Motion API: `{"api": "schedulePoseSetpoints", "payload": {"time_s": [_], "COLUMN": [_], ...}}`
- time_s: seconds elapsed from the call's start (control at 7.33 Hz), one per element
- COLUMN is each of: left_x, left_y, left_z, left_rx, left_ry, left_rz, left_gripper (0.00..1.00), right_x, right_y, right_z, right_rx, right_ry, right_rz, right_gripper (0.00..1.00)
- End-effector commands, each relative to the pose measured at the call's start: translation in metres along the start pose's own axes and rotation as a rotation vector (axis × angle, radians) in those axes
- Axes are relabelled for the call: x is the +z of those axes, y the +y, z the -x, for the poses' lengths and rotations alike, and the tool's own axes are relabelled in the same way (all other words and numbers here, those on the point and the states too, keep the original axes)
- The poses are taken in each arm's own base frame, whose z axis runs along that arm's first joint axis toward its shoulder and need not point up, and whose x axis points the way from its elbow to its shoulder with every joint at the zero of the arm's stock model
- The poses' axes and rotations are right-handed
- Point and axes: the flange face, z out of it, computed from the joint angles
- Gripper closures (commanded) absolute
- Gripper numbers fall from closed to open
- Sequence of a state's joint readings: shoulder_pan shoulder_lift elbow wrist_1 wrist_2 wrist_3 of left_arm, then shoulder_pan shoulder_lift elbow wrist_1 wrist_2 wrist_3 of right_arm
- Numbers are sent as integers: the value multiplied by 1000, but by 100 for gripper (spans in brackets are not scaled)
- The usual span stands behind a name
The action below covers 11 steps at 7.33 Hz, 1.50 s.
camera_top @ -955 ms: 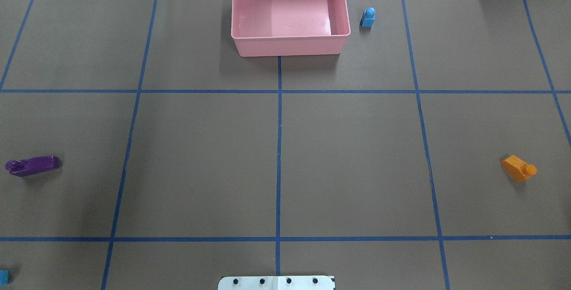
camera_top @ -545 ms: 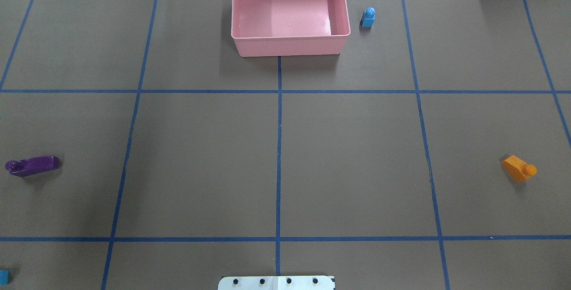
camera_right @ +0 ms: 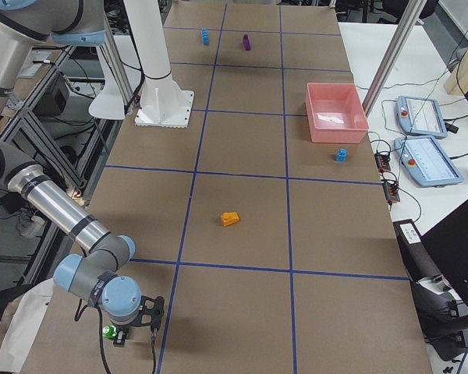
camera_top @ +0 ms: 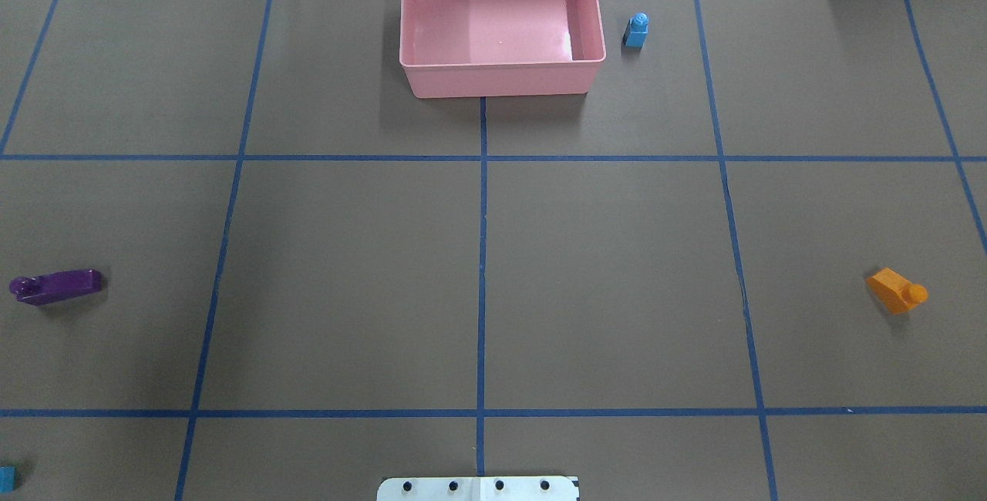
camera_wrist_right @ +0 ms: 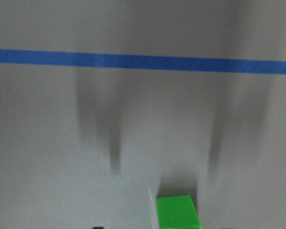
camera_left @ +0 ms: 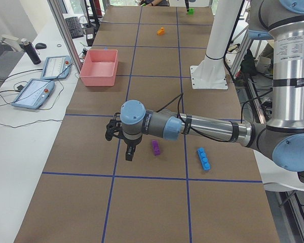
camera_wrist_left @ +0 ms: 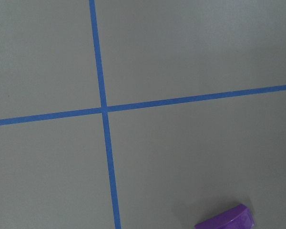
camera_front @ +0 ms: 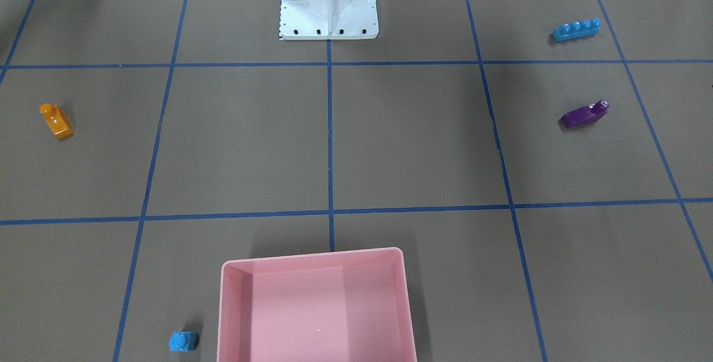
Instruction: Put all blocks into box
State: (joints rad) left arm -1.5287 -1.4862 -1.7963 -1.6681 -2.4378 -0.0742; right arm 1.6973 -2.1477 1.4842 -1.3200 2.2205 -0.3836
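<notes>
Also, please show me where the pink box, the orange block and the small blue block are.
pink box (camera_top: 501, 79): overhead exterior view, on its near outer wall.
orange block (camera_top: 888, 287): overhead exterior view, on its sloped body.
small blue block (camera_top: 635, 36): overhead exterior view, on its body below the stud.

The table is covered with a matt brown paper sheet (camera_top: 347, 270), on which smooth blue tape lines (camera_top: 482, 254) are stuck. The box (camera_top: 501, 79) is moulded in pink plastic, and a glossy sheen is seen on its floor. The purple block (camera_top: 58, 286), orange block (camera_top: 894, 290), small blue block (camera_top: 636, 31) and long blue block (camera_front: 576, 30) are made of smooth, shiny plastic. The green block (camera_wrist_right: 177, 212) is blurred, so its finish cannot be judged. The base plate (camera_front: 328, 16) is finished in white painted metal. The left arm (camera_left: 207, 129) is clad in brushed silver metal.
</notes>
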Motion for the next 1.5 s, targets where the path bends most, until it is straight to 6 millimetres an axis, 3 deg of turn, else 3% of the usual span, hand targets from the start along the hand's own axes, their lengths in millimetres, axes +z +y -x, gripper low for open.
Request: {"api": "schedulePoseSetpoints", "payload": {"time_s": [0.0,0.14,0.41,0.55,0.68,0.95,1.09,1.23,1.36], "left_x": [-1,-2,-4,-6,-5,-1,21,39,60], "left_y": [4,4,3,5,5,4,1,0,1], "left_z": [-1,-1,-5,-7,-7,-15,-43,-65,-96], "left_rx": [-1,1,9,10,10,48,132,123,178], "left_ry": [0,1,2,2,2,27,66,83,102], "left_rz": [-1,-2,-7,-8,-8,-8,6,39,65], "left_gripper": [0,0,0,0,0,0,0,0,0], "right_x": [12,29,35,35,40,36,11,-35,-97], "right_y": [12,23,19,16,21,16,-6,-54,-116], "right_z": [-12,-22,-28,-28,-30,-28,-8,13,40], "right_rx": [10,-11,0,0,-2,8,-21,14,34], "right_ry": [23,8,-1,-8,-16,-20,-80,-78,-86], "right_rz": [23,55,71,66,73,68,-16,-46,-56], "right_gripper": [13,14,17,48,99,100,100,100,100]}}
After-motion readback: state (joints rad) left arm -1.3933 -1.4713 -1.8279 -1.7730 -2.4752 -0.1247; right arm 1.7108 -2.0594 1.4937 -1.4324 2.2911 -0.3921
